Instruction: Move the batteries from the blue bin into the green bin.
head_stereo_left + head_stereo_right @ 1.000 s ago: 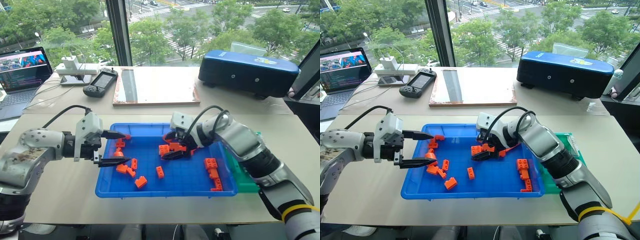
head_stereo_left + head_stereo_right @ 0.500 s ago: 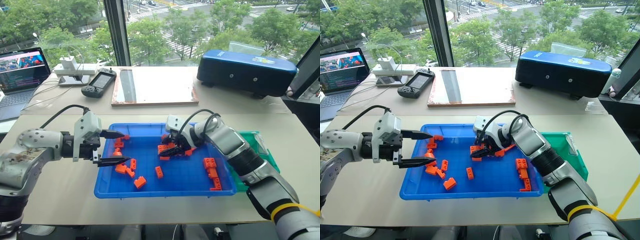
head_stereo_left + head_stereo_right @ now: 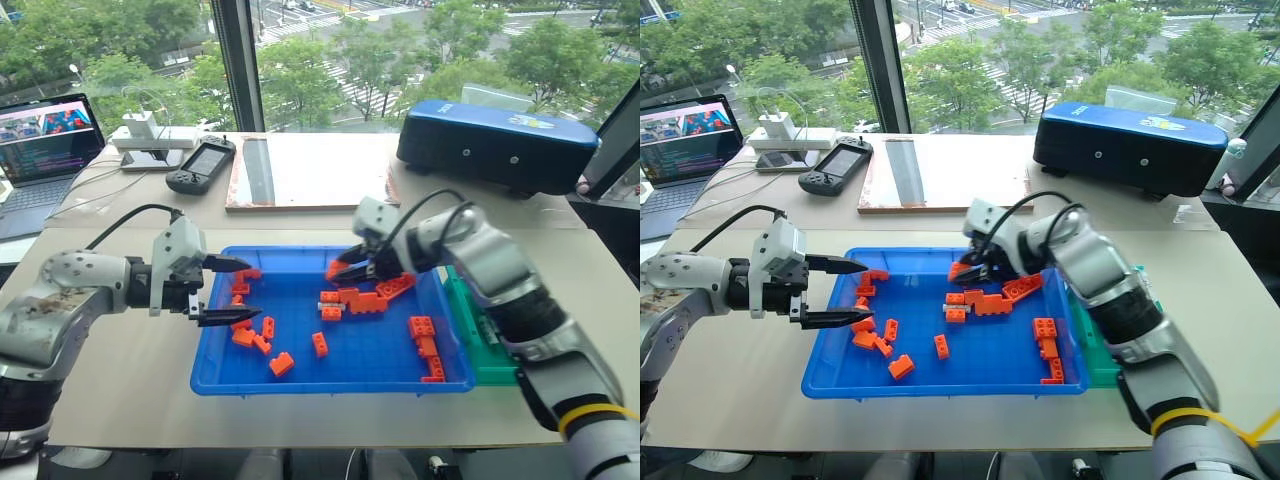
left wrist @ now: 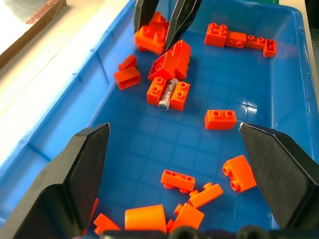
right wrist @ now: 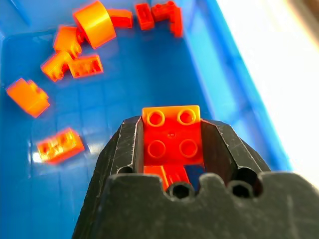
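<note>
Progress is appearing slight: one battery (image 4: 167, 94) is lying between bricks mid blue bin (image 3: 300, 372), the right gripper (image 3: 345, 269) is clamping an orange brick (image 5: 171, 135) above it, the left gripper (image 3: 236, 290) is gaping, and the green bin (image 3: 495, 355) is sitting alongside.

Blue bin (image 3: 300, 378) is bright blue; green bin (image 3: 480, 345) is green; toy bricks (image 3: 368, 299) are orange, 1 (image 5: 171, 137) with 4 studs between black fingers (image 5: 125, 147); battery (image 4: 168, 94) is silver-grey with a reddish printed band; hard case (image 3: 497, 140) is dark blue.
</note>
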{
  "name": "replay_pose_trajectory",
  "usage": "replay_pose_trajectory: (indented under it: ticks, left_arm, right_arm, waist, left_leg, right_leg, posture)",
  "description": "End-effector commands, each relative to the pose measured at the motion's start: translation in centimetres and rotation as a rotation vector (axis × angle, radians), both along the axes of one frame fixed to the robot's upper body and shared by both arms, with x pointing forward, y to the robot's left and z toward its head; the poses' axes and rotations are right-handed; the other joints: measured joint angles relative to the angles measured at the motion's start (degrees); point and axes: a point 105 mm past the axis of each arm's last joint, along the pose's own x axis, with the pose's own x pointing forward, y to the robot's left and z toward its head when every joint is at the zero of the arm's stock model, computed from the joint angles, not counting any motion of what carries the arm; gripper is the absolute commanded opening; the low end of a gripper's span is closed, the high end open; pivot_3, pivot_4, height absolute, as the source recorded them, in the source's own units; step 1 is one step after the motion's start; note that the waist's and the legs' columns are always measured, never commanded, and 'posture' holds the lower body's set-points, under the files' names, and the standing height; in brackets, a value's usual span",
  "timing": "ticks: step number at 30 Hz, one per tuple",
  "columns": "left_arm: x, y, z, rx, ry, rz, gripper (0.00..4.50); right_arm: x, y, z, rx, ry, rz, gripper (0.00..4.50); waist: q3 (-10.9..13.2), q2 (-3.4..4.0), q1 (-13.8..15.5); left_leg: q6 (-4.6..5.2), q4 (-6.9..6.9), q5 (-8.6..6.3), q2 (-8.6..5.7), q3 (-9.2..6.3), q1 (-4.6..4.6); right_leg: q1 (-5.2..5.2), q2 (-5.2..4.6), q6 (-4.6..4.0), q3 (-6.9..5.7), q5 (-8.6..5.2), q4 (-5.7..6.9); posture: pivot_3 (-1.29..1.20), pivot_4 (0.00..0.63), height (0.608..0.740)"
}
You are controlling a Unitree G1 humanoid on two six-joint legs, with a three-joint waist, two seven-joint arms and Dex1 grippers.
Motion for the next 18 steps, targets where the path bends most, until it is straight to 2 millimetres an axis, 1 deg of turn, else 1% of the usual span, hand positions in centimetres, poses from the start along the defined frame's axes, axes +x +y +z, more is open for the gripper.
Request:
replay_pose_trajectory:
  ticks: [1, 4, 6, 7, 8, 10, 11, 13, 16, 18]
  left_arm:
    - [0.3, -0.6, 0.5, -0.004, -0.030, -0.045, 4.50]
    - [0.7, -0.9, 0.7, -0.015, -0.038, -0.051, 4.50]
    - [0.6, -1.1, 0.6, -0.011, -0.038, -0.063, 4.50]
    - [0.5, -1.1, 0.6, -0.010, -0.037, -0.067, 4.50]
    - [0.5, -1.1, 0.6, -0.009, -0.035, -0.069, 4.50]
    - [0.4, -0.9, 0.6, -0.004, -0.034, -0.066, 4.50]
    - [0.4, -0.9, 0.5, -0.002, -0.033, -0.065, 4.50]
    - [0.3, -0.8, 0.6, 0.001, -0.032, -0.063, 4.50]
    - [0.1, -0.6, 0.6, 0.005, -0.032, -0.059, 4.50]
    - [-0.1, -0.5, 0.6, 0.008, -0.032, -0.056, 4.50]
  right_arm:
    - [0.6, -0.7, 0.2, -0.006, -0.052, -0.052, 1.41]
    - [0.2, 0.0, 0.1, 0.025, -0.028, -0.037, 1.41]
    - [0.2, 0.0, -0.3, 0.005, -0.037, -0.036, 2.42]
    - [0.2, 0.1, -0.2, 0.000, -0.045, -0.032, 2.52]
    - [0.2, 0.2, -0.1, 0.001, -0.050, -0.030, 2.80]
    - [0.2, 0.5, 0.5, 0.012, -0.065, -0.026, 3.64]
    - [0.1, 0.7, 0.8, 0.015, -0.071, -0.020, 3.97]
    - [-0.2, 1.4, 1.1, 0.013, -0.085, 0.011, 4.48]
    - [-0.8, 2.1, 1.2, 0.007, -0.081, 0.050, 4.48]
    - [-1.6, 3.0, 1.1, 0.023, -0.053, 0.097, 4.48]
  waist:
    - [0.00, 0.00, -0.09]
    - [0.01, -0.01, -1.27]
    - [0.01, -0.01, -1.52]
    - [0.01, -0.01, -1.53]
    - [0.01, -0.02, -1.48]
    - [0.01, -0.02, -1.41]
    - [0.01, -0.02, -1.39]
    - [0.01, -0.02, -1.38]
    - [0.01, -0.01, -1.39]
    - [0.01, -0.01, -1.39]
  left_leg:
    - [0.00, 0.00, 0.00, 0.01, 0.03, 0.00]
    - [-0.01, -0.01, 0.01, 0.06, 0.04, 0.00]
    - [-0.01, -0.02, 0.01, 0.07, 0.02, 0.00]
    - [-0.01, -0.02, 0.01, 0.07, 0.02, 0.00]
    - [-0.01, -0.02, 0.01, 0.07, 0.02, 0.00]
    - [-0.01, -0.02, 0.01, 0.06, 0.02, 0.00]
    - [-0.01, -0.02, 0.01, 0.06, 0.02, 0.00]
    - [-0.01, -0.02, 0.01, 0.06, 0.02, 0.00]
    - [-0.01, -0.02, 0.00, 0.06, 0.01, 0.00]
    - [-0.01, -0.02, 0.01, 0.06, 0.01, 0.00]
  right_leg:
    - [-0.01, 0.00, 0.00, 0.01, 0.00, -0.02]
    - [-0.13, 0.05, -0.01, 0.05, 0.00, 0.11]
    - [-0.15, 0.07, -0.01, 0.05, 0.00, 0.14]
    - [-0.15, 0.07, -0.01, 0.05, 0.00, 0.14]
    - [-0.14, 0.07, -0.01, 0.05, 0.00, 0.13]
    - [-0.13, 0.06, -0.01, 0.05, 0.00, 0.11]
    - [-0.12, 0.06, -0.01, 0.05, 0.00, 0.10]
    - [-0.11, 0.06, -0.01, 0.05, 0.00, 0.09]
    - [-0.12, 0.06, 0.00, 0.04, 0.00, 0.10]
    - [-0.12, 0.06, -0.01, 0.03, 0.00, 0.10]
  posture:
    - [0.00, 0.150, 0.732]
    - [0.00, 0.150, 0.732]
    - [0.00, 0.150, 0.732]
    - [0.00, 0.150, 0.732]
    - [0.00, 0.150, 0.732]
    - [0.00, 0.150, 0.732]
    - [0.00, 0.150, 0.732]
    - [0.00, 0.150, 0.732]
    - [0.00, 0.150, 0.732]
    - [0.00, 0.150, 0.732]
